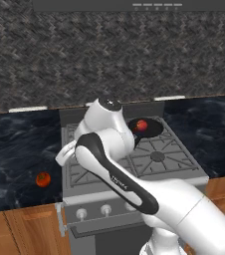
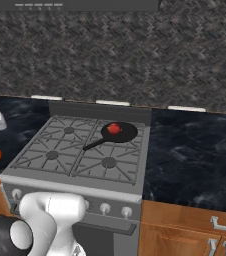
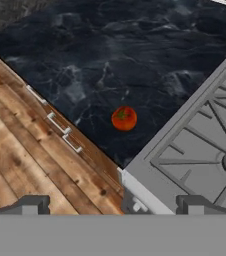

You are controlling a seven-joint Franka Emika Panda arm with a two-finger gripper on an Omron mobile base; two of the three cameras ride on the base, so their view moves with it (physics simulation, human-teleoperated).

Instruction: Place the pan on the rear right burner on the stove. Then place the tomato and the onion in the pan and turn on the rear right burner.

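The pan (image 2: 119, 132) sits on the rear right burner (image 1: 149, 128) of the stove (image 2: 55, 172), its thin handle pointing toward the front left. 1 pinkish-red ball, the onion (image 2: 114, 129), already lies inside it. The tomato (image 3: 124, 118), orange-red with a dark green stem spot, rests on the dark marble counter (image 3: 100, 55) to the left of the stove, near the counter's front edge and just apart from the stove's front left corner.

The gripper (image 3: 110, 205) hangs above the wooden cabinet fronts (image 3: 30, 160) and the stove's corner, its 2 fingers spread as wide as they go and holding nothing. In the hand view the tomato lies ahead of the fingertips, close to the midline between them and well apart from them, so the coming move is probably a reach forward and down onto it. The tomato is a near-round ball with no long axis to speak of, so the angle of the fingers should matter little; centring over it matters more, as a ball may roll off a glancing touch. With 1 arm only, no choice of hand arises.

The burner knobs (image 2: 105, 208) look untouched, as far as can be judged.
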